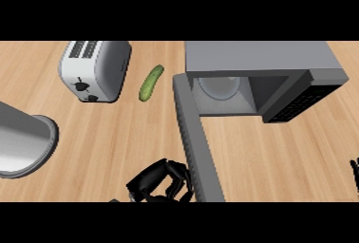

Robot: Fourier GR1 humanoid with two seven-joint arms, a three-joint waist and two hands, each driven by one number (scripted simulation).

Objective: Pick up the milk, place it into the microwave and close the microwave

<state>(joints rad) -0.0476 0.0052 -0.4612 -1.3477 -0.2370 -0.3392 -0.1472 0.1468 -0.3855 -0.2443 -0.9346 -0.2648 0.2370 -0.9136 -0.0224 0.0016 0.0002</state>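
A grey boxy microwave (259,57) stands at the upper right of the frame, and its long grey door (200,147) is open, reaching down to the lower edge. The black left hand (160,182) is at bottom centre, just beside this door. Its fingers are curled and I see nothing inside them. The black right hand (354,169) shows only a sliver at the right edge, so I cannot tell its state. I cannot tell where the milk is.

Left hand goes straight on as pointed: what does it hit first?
Probably the open microwave door, right beside the left hand toward the view's right; relative height is unclear.
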